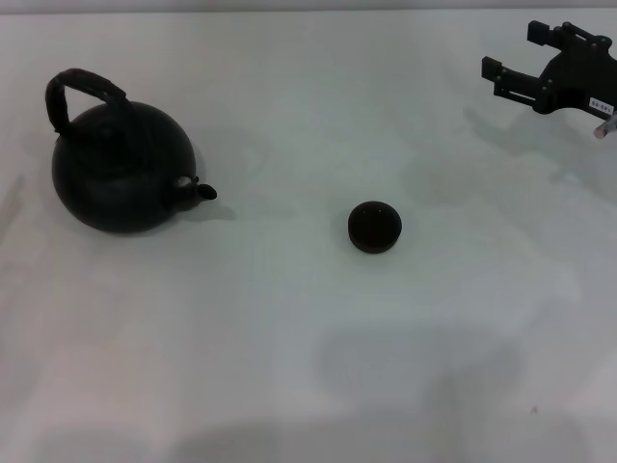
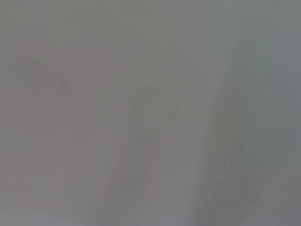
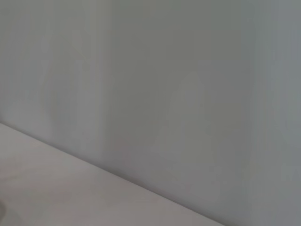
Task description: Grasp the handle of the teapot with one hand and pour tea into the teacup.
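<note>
a small white label on the right gripper (image 1: 517,64) is too small to read.

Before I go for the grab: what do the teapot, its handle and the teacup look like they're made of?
Teapot: matte black with almost no glare, likely cast iron or dark ceramic.
Handle: black arched band, slightly rough, possibly wrapped.
Teacup: dark brown-black, dull finish, probably glazed ceramic.
The right gripper hangs far off, open.

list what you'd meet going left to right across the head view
large round matte-black teapot with its thick black arched handle → small round dark handleless teacup → black right gripper, raised at the far right, fingers open
</note>
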Robot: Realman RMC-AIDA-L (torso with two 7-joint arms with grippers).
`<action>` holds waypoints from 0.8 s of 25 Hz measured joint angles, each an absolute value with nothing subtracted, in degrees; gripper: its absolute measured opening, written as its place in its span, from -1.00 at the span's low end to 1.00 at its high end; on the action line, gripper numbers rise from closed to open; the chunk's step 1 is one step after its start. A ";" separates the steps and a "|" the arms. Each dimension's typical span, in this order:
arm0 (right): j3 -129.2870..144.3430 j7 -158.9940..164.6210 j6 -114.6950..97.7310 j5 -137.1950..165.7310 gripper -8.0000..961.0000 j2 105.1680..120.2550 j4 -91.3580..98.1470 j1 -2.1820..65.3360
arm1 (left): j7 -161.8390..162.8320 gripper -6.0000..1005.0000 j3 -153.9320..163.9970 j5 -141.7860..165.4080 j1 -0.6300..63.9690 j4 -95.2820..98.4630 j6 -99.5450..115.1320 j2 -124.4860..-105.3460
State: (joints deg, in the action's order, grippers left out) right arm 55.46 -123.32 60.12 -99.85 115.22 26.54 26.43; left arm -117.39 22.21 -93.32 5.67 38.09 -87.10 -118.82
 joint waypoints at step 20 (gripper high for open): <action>55.01 -123.84 60.59 -100.42 0.78 115.23 26.69 25.96 | -128.57 0.30 20.08 -97.73 5.62 36.19 -87.22 -118.84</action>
